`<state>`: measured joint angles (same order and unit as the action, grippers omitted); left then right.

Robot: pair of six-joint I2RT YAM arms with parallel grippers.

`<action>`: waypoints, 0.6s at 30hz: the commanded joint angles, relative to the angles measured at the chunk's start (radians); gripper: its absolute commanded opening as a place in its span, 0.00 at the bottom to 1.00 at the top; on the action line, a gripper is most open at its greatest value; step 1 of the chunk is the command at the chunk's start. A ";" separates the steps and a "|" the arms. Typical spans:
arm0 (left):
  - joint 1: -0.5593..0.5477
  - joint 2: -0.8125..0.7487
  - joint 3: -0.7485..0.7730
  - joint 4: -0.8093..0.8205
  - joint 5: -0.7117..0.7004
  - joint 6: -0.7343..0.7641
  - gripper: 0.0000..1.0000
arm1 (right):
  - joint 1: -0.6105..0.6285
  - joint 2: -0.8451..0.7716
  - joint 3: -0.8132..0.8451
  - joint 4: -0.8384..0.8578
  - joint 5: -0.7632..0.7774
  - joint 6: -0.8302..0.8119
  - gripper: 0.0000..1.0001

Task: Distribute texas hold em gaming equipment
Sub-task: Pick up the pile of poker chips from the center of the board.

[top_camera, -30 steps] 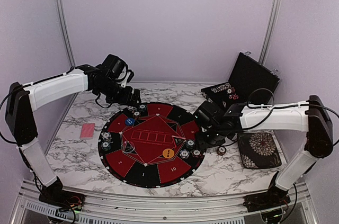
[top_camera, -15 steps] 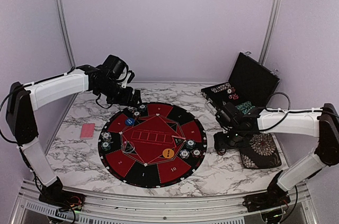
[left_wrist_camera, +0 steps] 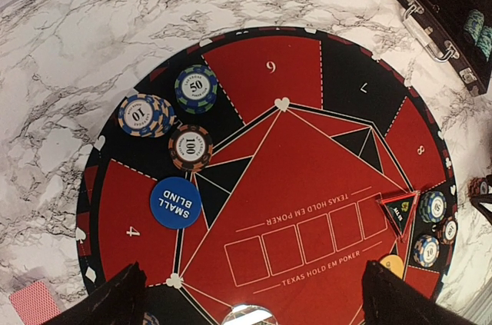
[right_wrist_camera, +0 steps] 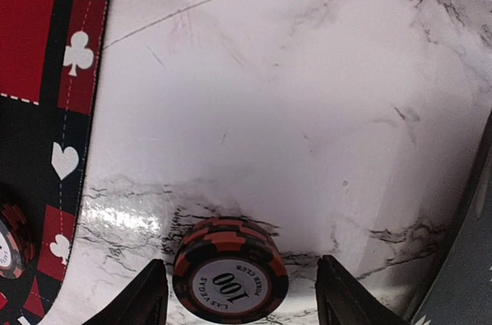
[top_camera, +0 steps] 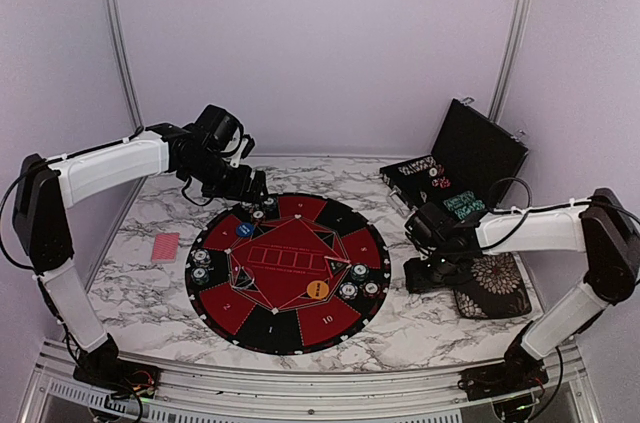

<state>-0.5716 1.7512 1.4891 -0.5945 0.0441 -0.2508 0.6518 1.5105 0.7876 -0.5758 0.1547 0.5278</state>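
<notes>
- On the marble table (top_camera: 150, 293), a round black-and-red poker mat (top_camera: 290, 268) lies between the 2 arms.
- Left gripper (top_camera: 252, 186): positioned above the far left edge of the mat; fingers (left_wrist_camera: 115, 298) apart at full spread, nothing between them.
- Below the left gripper, 3 chip stacks sit together on the mat: a blue "10" stack (left_wrist_camera: 144, 114), a green "50" stack (left_wrist_camera: 196, 88) and a black-red "100" stack (left_wrist_camera: 191, 147).
- A blue "SMALL BLIND" button (left_wrist_camera: 175, 202) lies flat just beside the "100" stack.
- An orange button (top_camera: 317, 289) lies on the near right part of the mat; more chip stacks (top_camera: 358, 281) stand near the right rim and at the left rim (top_camera: 203, 265).
- A pink-red-backed card (top_camera: 165, 246) lies on the table left of the mat, apart from it.
- Right gripper (top_camera: 428, 276): lowered to the table right of the mat, beside the flower-patterned tray (top_camera: 495, 283); fingers (right_wrist_camera: 150, 294) apart.
- A black-red "100" chip stack (right_wrist_camera: 229, 270) stands on the table between the right fingers; neither finger touches it in the wrist view.
- An open black case (top_camera: 470, 153) sits at the far right.
</notes>
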 commanded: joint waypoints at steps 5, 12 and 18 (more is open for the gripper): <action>-0.005 0.012 0.022 -0.002 -0.007 0.001 0.99 | -0.006 0.032 0.007 0.021 0.016 0.001 0.60; -0.005 0.013 0.022 -0.002 -0.007 0.001 0.99 | 0.013 0.049 0.011 0.024 0.011 0.009 0.55; -0.005 0.016 0.022 -0.002 -0.007 0.006 0.99 | 0.018 0.065 0.014 0.031 0.007 0.014 0.48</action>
<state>-0.5716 1.7512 1.4891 -0.5949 0.0437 -0.2504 0.6632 1.5406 0.7895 -0.5499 0.1574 0.5301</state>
